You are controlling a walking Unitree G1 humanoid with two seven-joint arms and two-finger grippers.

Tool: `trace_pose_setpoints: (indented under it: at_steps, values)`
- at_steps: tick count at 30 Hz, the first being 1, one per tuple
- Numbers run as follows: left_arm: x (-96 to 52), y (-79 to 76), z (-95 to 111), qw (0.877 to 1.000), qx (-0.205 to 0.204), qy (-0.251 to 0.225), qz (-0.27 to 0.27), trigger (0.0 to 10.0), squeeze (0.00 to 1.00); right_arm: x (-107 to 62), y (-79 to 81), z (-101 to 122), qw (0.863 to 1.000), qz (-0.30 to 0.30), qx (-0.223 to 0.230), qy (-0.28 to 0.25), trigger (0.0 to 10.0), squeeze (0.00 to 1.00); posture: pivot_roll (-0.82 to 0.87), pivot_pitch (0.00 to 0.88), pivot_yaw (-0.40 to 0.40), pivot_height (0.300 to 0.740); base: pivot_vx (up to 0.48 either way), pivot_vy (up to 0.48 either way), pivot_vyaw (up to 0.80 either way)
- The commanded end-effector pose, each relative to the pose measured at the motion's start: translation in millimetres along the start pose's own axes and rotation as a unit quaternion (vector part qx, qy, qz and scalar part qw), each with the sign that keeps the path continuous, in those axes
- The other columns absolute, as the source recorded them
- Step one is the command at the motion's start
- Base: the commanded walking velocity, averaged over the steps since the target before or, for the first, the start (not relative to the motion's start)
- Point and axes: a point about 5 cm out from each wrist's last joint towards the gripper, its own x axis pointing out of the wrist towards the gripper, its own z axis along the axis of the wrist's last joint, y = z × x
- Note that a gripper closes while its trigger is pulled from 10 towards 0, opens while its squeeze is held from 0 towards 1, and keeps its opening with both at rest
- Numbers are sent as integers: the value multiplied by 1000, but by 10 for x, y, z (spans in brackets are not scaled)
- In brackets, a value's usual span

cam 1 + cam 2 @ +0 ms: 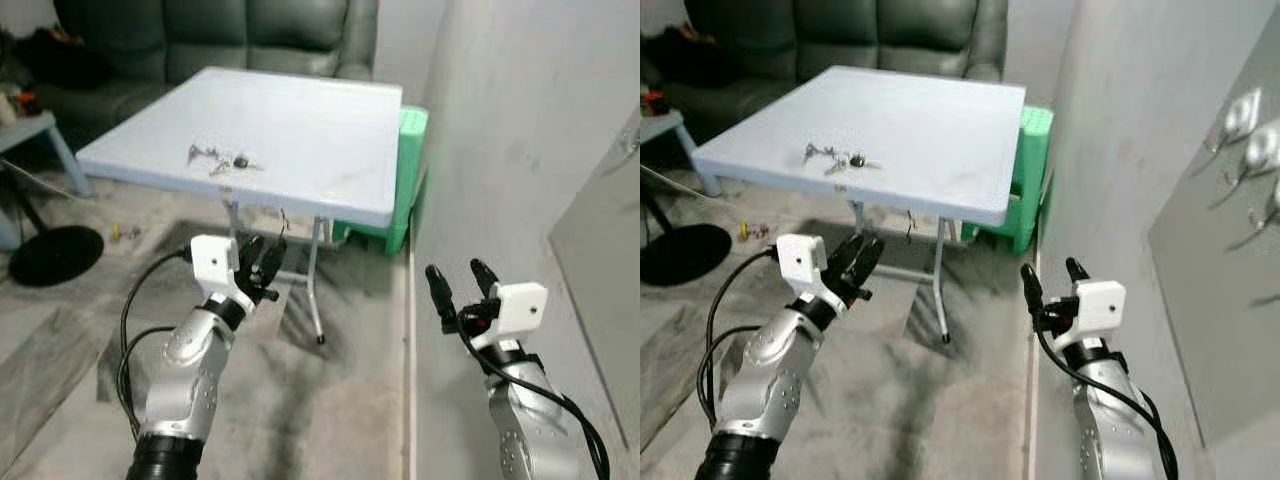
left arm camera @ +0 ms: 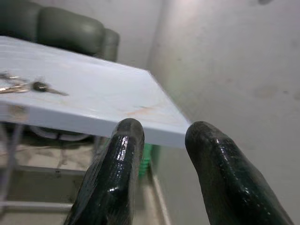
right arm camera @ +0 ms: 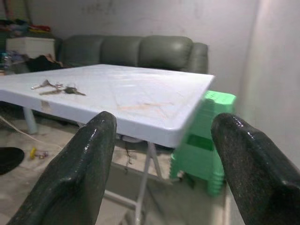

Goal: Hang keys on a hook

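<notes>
A pale blue square table [image 1: 300, 130] stands on thin metal legs on a grey, mottled floor [image 1: 330, 410], with a dark green sofa [image 1: 215, 35] just behind its far edge and a green plastic stool [image 1: 408, 170] tucked against its right side by the wall. A small bunch of keys [image 1: 220, 159] lies flat on the tabletop near the table's front left edge, well apart from the faint brownish smear [image 1: 340, 180] towards its front right corner.

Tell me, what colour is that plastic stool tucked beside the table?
The stool is light green, seen best in the right wrist view, next to the pale blue table.
</notes>
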Motion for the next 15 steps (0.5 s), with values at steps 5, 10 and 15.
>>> trace_pose_setpoints:
  at_steps: [5,10,15]
  values:
    - [13,26,28,1000,-2,-3,7,10000,0,41,50,70,1000,14,0,-12,10000,0,113,0,-40,740,0,281,0]
    - [13,25,21,1000,-5,-3,9,10000,0,36,52,66,1000,17,0,-11,10000,0,113,0,-44,740,0,382,0]
    - [7,28,12,1000,-9,-2,11,10000,0,29,64,65,1000,19,0,-9,10000,0,113,0,-47,740,0,447,0]
